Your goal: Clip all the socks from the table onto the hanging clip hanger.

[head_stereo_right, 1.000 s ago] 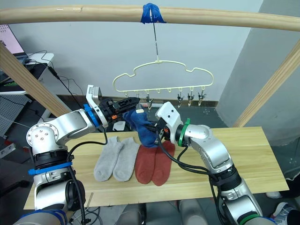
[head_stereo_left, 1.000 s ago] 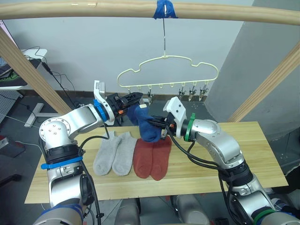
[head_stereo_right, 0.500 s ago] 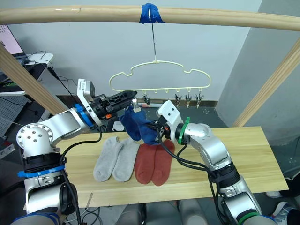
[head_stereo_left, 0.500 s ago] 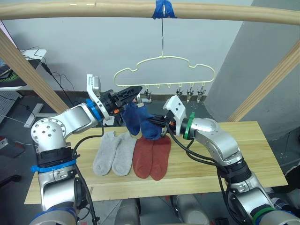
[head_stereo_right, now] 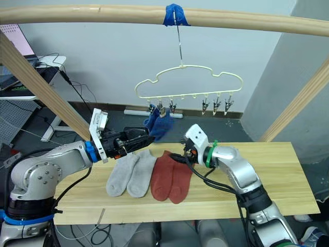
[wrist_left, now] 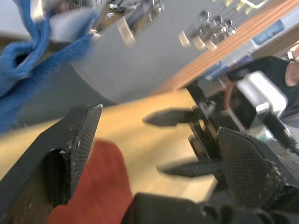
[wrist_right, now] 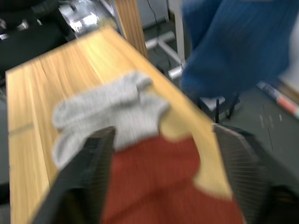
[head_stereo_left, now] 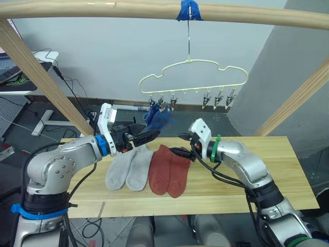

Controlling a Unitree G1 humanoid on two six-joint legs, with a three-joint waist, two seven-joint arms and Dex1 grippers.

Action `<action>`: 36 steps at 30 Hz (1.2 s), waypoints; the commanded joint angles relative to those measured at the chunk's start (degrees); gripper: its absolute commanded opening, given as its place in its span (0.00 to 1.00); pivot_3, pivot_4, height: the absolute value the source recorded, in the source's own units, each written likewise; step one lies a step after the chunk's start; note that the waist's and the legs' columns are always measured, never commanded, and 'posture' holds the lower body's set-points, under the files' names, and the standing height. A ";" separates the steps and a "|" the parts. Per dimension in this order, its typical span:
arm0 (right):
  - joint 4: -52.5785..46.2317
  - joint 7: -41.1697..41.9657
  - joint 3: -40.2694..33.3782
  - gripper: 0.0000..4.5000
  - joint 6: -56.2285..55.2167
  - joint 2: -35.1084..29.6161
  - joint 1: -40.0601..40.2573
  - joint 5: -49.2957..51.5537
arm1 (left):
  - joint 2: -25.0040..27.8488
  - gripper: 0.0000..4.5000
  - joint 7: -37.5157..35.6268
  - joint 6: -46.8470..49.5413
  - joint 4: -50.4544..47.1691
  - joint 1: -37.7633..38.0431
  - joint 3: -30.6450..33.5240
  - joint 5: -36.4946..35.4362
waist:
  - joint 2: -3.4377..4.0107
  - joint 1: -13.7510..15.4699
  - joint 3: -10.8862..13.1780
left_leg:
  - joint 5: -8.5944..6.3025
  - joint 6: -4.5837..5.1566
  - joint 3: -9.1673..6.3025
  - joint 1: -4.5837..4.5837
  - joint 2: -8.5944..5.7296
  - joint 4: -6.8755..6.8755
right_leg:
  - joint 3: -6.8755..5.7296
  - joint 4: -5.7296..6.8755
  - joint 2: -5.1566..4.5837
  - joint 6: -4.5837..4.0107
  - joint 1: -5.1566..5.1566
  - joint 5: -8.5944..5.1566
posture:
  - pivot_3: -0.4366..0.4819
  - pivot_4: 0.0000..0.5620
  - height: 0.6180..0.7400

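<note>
While both my jaws hang released over the worktop (head_stereo_left: pixel 288 170), blue socks (head_stereo_left: pixel 157 118) dangle clipped on the hanger (head_stereo_left: pixel 194 77) — grey pair (head_stereo_left: pixel 128 168) and red pair (head_stereo_left: pixel 169 170) lie flat below, left gripper (head_stereo_left: pixel 145 135) and right gripper (head_stereo_left: pixel 184 152) empty.

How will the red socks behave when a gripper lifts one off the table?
Probably floppy: the red socks lie flat and limp on the table, and the blue socks on the hanger droop in folds. Likely light, since small clips carry the blue ones. The two red socks overlap, so lifting one may drag the other along.
</note>
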 commanded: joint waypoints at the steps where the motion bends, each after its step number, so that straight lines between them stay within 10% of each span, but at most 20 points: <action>1: -6.46 0.94 -4.58 0.99 0.22 -2.95 1.54 2.02 | -0.56 1.00 -2.48 -7.48 -3.04 2.03 -3.44 7.40 | 0.00 0.02 0.00 | 0.00 0.00 0.02 0.00 0.00 0.00 | 0.02 0.00 0.00 0.00 0.00 0.00 | 0.36 0.34 1.00; 12: -21.75 -2.90 -14.66 0.99 8.50 -5.63 4.02 10.26 | -14.05 1.00 1.56 -31.38 2.74 0.94 -8.58 26.05 | 0.01 0.02 -0.01 | 0.00 0.02 0.02 -0.02 0.00 0.07 | 0.02 0.04 0.01 0.04 0.01 0.02 | 0.32 0.35 1.00; 19: -26.69 -7.41 -18.42 1.00 12.91 -4.94 4.65 14.55 | -18.90 0.75 3.56 -40.87 6.12 0.86 -13.09 36.83 | 0.01 -0.23 -0.02 | 0.00 0.02 0.03 0.00 0.00 0.05 | 0.03 0.01 0.01 0.04 0.06 0.02 | 0.30 0.36 1.00; 36: -28.07 -11.31 -20.06 1.00 10.75 -3.50 1.54 18.19 | -26.93 0.75 6.23 -51.28 23.38 -8.29 -12.84 43.14 | 0.01 -0.53 -0.01 | 0.00 0.04 0.03 0.00 -0.01 0.07 | 0.03 0.04 0.03 0.07 0.08 0.03 | 0.27 0.38 1.00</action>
